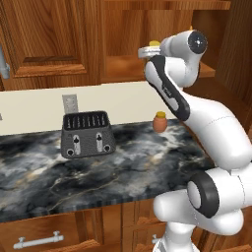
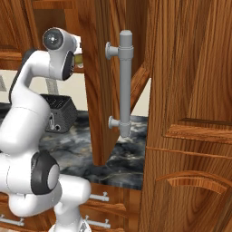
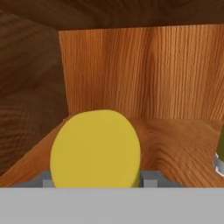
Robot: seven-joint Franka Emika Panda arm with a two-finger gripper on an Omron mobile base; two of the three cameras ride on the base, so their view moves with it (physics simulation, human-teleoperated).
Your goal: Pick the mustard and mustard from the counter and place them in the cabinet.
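Evidently the fingers (image 3: 96, 186) are clenched on a yellow plastic mustard squeeze bottle (image 3: 95, 148), held base-forward inside the open warm-brown wooden cabinet (image 3: 175, 135) just above its shelf — ready to set down. A squat round orange jar (image 1: 159, 122) sits on the marble table (image 1: 74, 172).

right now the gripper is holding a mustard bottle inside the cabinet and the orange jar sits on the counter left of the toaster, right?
Not quite. In the left base view the orange jar sits on the counter to the right of the toaster, not left. The rest holds: in the hand view the gripper is closed on the yellow mustard bottle inside the wooden cabinet.
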